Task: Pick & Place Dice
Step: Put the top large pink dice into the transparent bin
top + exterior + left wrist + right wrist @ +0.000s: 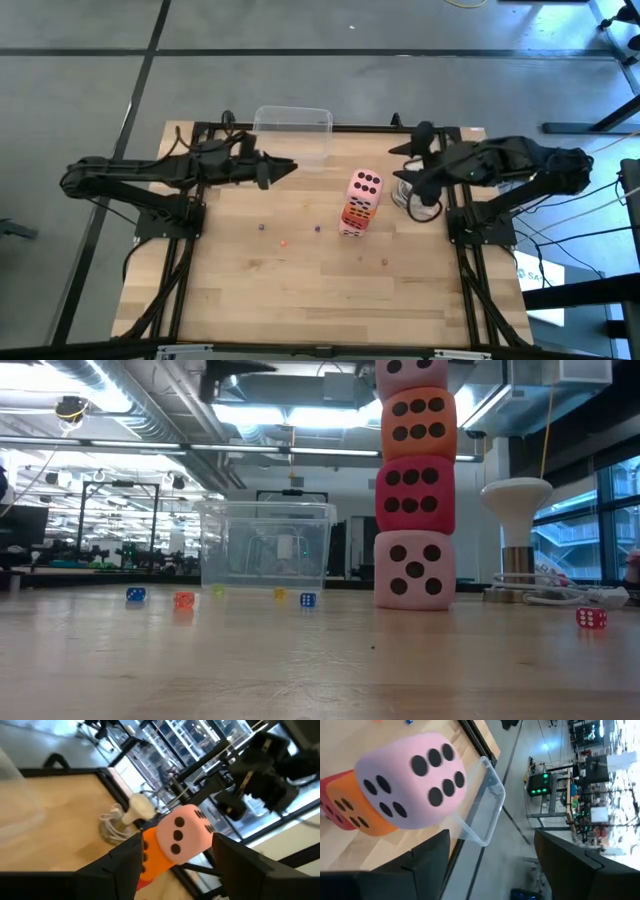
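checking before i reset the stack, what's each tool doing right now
Left tool: open, holding nothing, hanging clear of the stack of soft cube dice.
Right tool: open, holding nothing, beside the stack's pink top die.

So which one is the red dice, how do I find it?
Find the tall tower of dice standing on the wooden table, right of the clear tub. The red dice is second from the bottom, under the orange dice and on the pale pink dice.
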